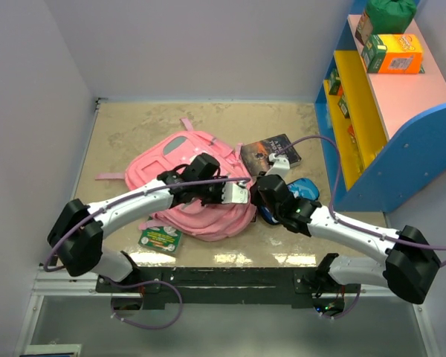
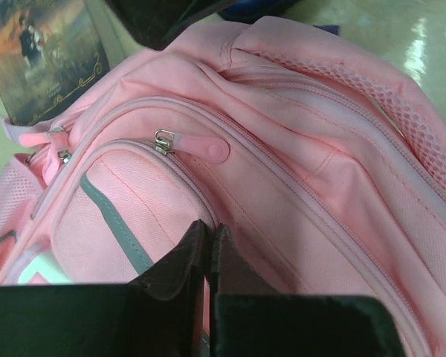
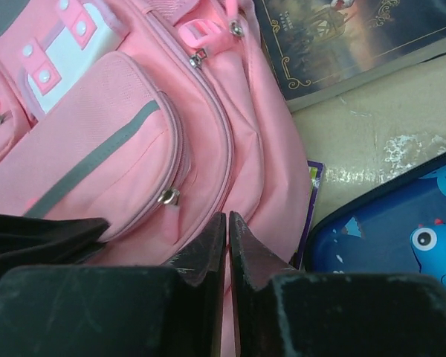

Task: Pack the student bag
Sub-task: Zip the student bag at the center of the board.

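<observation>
The student bag (image 1: 197,190) is a large pink backpack with grey trim, lying flat in the middle of the table. It fills the left wrist view (image 2: 297,163) and the left half of the right wrist view (image 3: 97,134). My left gripper (image 1: 240,195) is shut, its tips (image 2: 210,232) pressed on the fabric beside the front pocket, below a pink zip pull (image 2: 201,146). My right gripper (image 1: 262,187) is shut at the bag's right edge (image 3: 227,221), near a metal zip pull (image 3: 169,197). I cannot tell whether either pinches fabric.
A dark book (image 1: 271,152) lies behind the bag's right side. A blue pencil case (image 1: 305,190) lies to the right of my right gripper. A green booklet (image 1: 160,238) lies at the bag's near left. A coloured shelf unit (image 1: 379,111) stands on the right.
</observation>
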Motion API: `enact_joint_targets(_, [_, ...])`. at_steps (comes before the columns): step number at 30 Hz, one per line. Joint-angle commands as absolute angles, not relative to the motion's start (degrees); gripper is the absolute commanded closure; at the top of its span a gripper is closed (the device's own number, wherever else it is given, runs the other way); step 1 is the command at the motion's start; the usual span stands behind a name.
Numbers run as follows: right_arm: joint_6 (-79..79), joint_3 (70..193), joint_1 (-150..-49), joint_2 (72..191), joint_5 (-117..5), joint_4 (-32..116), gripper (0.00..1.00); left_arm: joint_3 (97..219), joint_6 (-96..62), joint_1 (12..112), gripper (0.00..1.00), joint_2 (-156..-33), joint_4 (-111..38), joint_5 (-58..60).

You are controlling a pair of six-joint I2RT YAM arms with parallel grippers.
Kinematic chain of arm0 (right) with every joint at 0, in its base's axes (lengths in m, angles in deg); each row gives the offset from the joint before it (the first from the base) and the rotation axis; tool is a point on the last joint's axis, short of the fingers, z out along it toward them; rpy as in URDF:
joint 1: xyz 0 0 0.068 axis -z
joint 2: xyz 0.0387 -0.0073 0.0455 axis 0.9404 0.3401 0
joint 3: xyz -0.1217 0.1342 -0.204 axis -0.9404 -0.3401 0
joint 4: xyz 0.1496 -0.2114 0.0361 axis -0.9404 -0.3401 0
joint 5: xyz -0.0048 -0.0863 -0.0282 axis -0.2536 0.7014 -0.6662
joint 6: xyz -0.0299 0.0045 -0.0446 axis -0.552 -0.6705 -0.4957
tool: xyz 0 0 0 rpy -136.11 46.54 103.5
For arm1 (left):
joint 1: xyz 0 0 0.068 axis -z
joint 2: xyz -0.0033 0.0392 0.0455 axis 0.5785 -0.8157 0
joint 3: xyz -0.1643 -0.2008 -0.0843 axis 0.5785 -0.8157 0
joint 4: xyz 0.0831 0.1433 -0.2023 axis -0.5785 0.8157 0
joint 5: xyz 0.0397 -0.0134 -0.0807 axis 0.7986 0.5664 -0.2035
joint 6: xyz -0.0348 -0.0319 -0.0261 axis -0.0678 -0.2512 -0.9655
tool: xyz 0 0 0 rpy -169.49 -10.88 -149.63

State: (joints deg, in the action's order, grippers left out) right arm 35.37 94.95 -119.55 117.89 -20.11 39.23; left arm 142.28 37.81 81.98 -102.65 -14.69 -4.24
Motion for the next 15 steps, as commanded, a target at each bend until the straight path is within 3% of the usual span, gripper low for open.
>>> enact_joint_targets(1, [32.77, 94.64, -119.51, 116.61, -22.41, 42.43, 0.88, 151.61, 58.29, 82.45, 1.0, -96.58, 2.94, -17.09])
enact_joint_targets(7, [29.43, 90.95, -119.6, 111.44, -27.59, 49.1, 0.78, 151.98, 70.52, 80.17, 1.0, -90.44, 15.27, -16.66])
enact_joint_targets(15, [33.38, 87.51, -124.32, 111.25, -30.68, 54.04, 0.56, 145.31, 57.9, 79.12, 1.0, -87.18, 0.01, -12.62])
